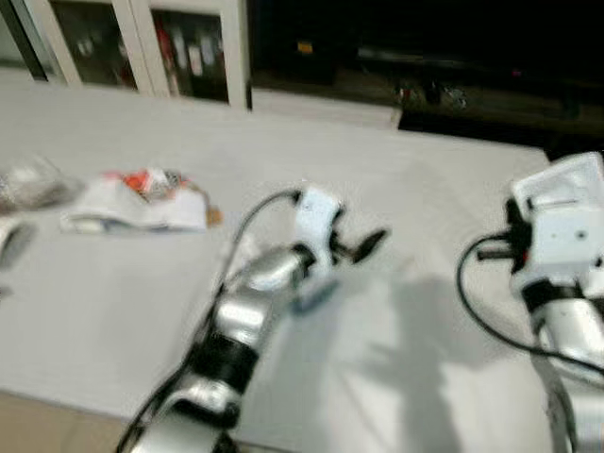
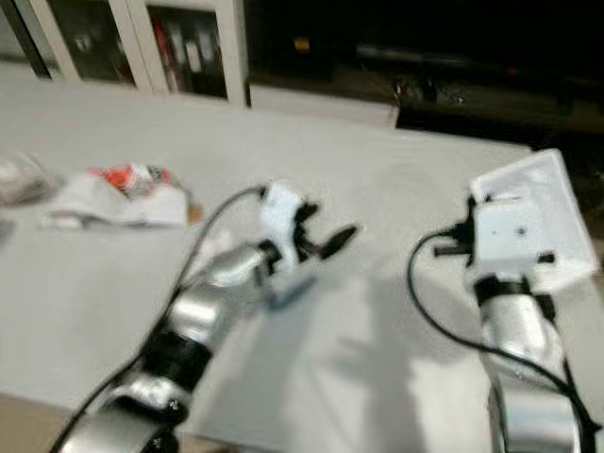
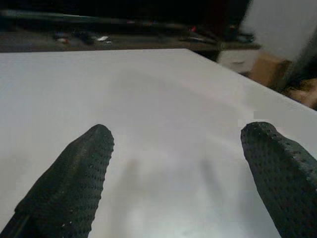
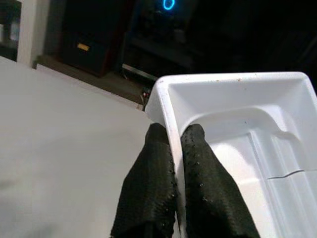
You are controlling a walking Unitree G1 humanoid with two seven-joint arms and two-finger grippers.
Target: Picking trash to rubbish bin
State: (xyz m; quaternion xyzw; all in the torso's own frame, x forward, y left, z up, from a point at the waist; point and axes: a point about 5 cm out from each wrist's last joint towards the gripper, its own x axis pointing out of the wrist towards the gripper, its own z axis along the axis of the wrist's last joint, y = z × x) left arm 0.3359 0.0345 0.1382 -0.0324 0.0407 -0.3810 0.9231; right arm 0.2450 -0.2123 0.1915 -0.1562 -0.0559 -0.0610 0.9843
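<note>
The right gripper (image 4: 171,144) is pinching the rim of a white foam tray (image 4: 247,124), holding it above the white table (image 1: 142,311). The left gripper (image 1: 363,247) is hovering spread and empty, nearer the crumpled wrapper (image 1: 142,200), which is lying well to its left, long axis running sideways.

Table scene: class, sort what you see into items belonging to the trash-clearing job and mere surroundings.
Job:
white foam tray, pinched by the right hand
crumpled wrappers
clear plastic bag
open left hand

Surroundings:
white table
glass-door cabinet
dark shelf unit
</note>
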